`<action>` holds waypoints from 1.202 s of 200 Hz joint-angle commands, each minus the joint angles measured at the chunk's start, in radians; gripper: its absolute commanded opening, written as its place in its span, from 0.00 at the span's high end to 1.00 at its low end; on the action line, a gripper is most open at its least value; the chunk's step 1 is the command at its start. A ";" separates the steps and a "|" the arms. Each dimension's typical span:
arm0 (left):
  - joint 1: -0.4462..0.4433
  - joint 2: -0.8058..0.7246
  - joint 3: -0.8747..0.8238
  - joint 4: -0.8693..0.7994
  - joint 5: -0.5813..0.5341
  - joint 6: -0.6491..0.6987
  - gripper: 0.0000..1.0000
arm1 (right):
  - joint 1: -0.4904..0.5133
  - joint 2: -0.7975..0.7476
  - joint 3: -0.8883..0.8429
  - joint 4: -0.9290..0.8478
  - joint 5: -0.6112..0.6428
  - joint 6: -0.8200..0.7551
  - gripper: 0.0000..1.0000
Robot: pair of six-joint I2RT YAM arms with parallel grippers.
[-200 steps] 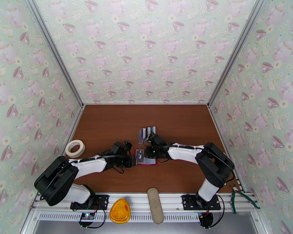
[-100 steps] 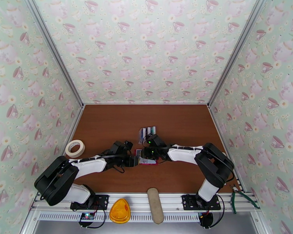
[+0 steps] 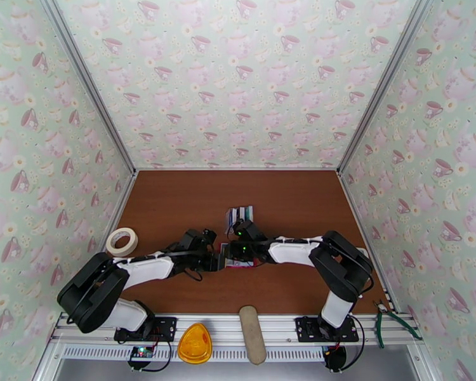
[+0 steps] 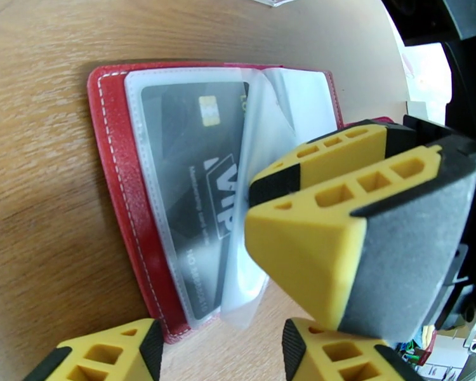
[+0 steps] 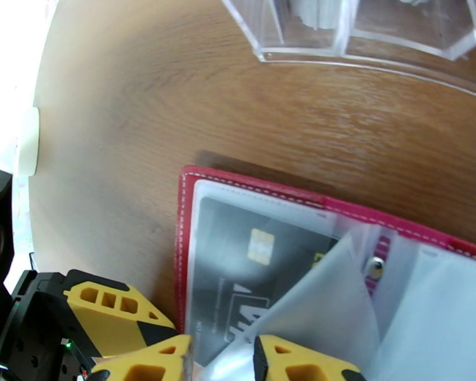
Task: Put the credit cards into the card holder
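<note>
Red card holder lies open at worktop centre, dark chip card in pocket. Right gripper jaws narrow, around clear sleeve. Left gripper jaws wide.

1. The card holder is seen in red, leather-like material, lightly grained, with pale stitching.
2. Its sleeves are seen as clear, glossy, slightly wrinkled plastic film.
3. The credit card is finished in dark satin plastic, with a metallic chip.
4. The surface is shown as smooth wood grain.
5. The jaws are moulded in yellow plastic, with matt grey pads.
</note>
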 commanded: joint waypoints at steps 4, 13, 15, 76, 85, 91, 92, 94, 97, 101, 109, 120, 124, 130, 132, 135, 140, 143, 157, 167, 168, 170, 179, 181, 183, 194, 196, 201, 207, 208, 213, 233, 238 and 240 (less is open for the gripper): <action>0.005 0.056 0.002 -0.030 -0.076 0.037 0.48 | 0.011 0.009 0.056 0.017 -0.037 0.015 0.68; 0.004 0.062 0.002 -0.034 -0.084 0.038 0.49 | 0.010 -0.001 0.071 0.003 -0.038 0.011 0.68; 0.004 0.063 0.002 -0.035 -0.086 0.037 0.49 | 0.010 -0.003 0.076 0.001 -0.039 0.010 0.68; 0.007 0.084 -0.001 -0.046 -0.112 0.040 0.59 | -0.042 -0.176 0.101 -0.122 0.005 -0.041 0.67; 0.006 0.081 -0.004 -0.046 -0.117 0.040 0.64 | -0.052 -0.206 0.082 -0.144 0.025 -0.051 0.66; 0.007 0.081 -0.004 -0.047 -0.118 0.041 0.67 | -0.061 -0.226 0.068 -0.160 0.039 -0.059 0.66; 0.007 0.081 -0.004 -0.047 -0.119 0.041 0.68 | -0.063 -0.229 0.065 -0.164 0.042 -0.060 0.66; 0.008 0.080 -0.002 -0.047 -0.119 0.040 0.68 | -0.065 -0.234 0.061 -0.171 0.049 -0.063 0.66; 0.009 0.082 -0.001 -0.047 -0.121 0.040 0.69 | -0.068 -0.246 0.053 -0.182 0.059 -0.069 0.66; 0.008 0.082 -0.002 -0.048 -0.119 0.040 0.71 | -0.073 -0.258 0.043 -0.199 0.079 -0.077 0.66; 0.009 0.085 0.000 -0.048 -0.117 0.042 0.72 | -0.077 -0.283 0.031 -0.239 0.120 -0.097 0.65; 0.010 0.090 0.004 -0.045 -0.109 0.042 0.73 | -0.081 -0.293 0.024 -0.293 0.176 -0.128 0.65; 0.010 0.092 0.005 -0.044 -0.107 0.042 0.72 | -0.082 -0.290 0.024 -0.306 0.191 -0.139 0.65; 0.009 0.093 0.005 -0.044 -0.106 0.041 0.70 | -0.084 -0.282 0.024 -0.325 0.203 -0.152 0.65; 0.009 0.093 0.006 -0.045 -0.104 0.042 0.69 | -0.085 -0.279 0.024 -0.327 0.205 -0.156 0.65; 0.010 0.093 0.008 -0.047 -0.103 0.042 0.68 | -0.086 -0.275 0.024 -0.329 0.207 -0.161 0.65; 0.010 0.093 0.011 -0.048 -0.104 0.043 0.65 | -0.087 -0.265 0.024 -0.331 0.210 -0.171 0.65; 0.010 0.092 0.011 -0.050 -0.103 0.043 0.64 | -0.088 -0.260 0.025 -0.332 0.215 -0.175 0.64; 0.011 0.084 0.019 -0.064 -0.108 0.043 0.61 | -0.091 -0.226 0.038 -0.347 0.234 -0.194 0.64; 0.011 0.076 0.029 -0.079 -0.115 0.046 0.59 | -0.091 -0.199 0.049 -0.355 0.252 -0.206 0.64; 0.011 0.075 0.030 -0.081 -0.116 0.046 0.59 | -0.092 -0.196 0.051 -0.356 0.254 -0.207 0.64; 0.011 0.072 0.033 -0.084 -0.116 0.046 0.59 | -0.092 -0.190 0.053 -0.357 0.257 -0.210 0.64; 0.011 0.060 0.040 -0.100 -0.123 0.048 0.58 | -0.094 -0.168 0.064 -0.360 0.263 -0.218 0.64; 0.010 0.056 0.042 -0.103 -0.125 0.049 0.58 | -0.094 -0.163 0.065 -0.360 0.263 -0.220 0.64; 0.010 0.055 0.043 -0.107 -0.126 0.049 0.58 | -0.095 -0.159 0.069 -0.361 0.266 -0.221 0.64; 0.012 0.035 0.054 -0.126 -0.134 0.052 0.57 | -0.098 -0.137 0.079 -0.362 0.270 -0.231 0.65; 0.011 0.031 0.055 -0.131 -0.136 0.052 0.57 | -0.098 -0.134 0.081 -0.361 0.271 -0.232 0.65; 0.011 0.023 0.061 -0.140 -0.140 0.054 0.57 | -0.101 -0.125 0.086 -0.362 0.272 -0.235 0.65; 0.011 0.010 0.066 -0.151 -0.145 0.056 0.57 | -0.104 -0.116 0.090 -0.360 0.272 -0.239 0.65; 0.011 0.008 0.066 -0.152 -0.145 0.056 0.57 | -0.104 -0.114 0.092 -0.360 0.272 -0.240 0.65; 0.011 -0.001 0.070 -0.158 -0.148 0.056 0.57 | -0.106 -0.105 0.097 -0.362 0.272 -0.244 0.65; 0.011 -0.032 0.083 -0.169 -0.141 0.056 0.57 | -0.112 -0.081 0.111 -0.359 0.269 -0.253 0.65; 0.012 -0.036 0.086 -0.169 -0.135 0.055 0.57 | -0.113 -0.075 0.117 -0.359 0.268 -0.256 0.65; 0.012 -0.037 0.087 -0.169 -0.133 0.055 0.57 | -0.113 -0.072 0.118 -0.359 0.267 -0.257 0.65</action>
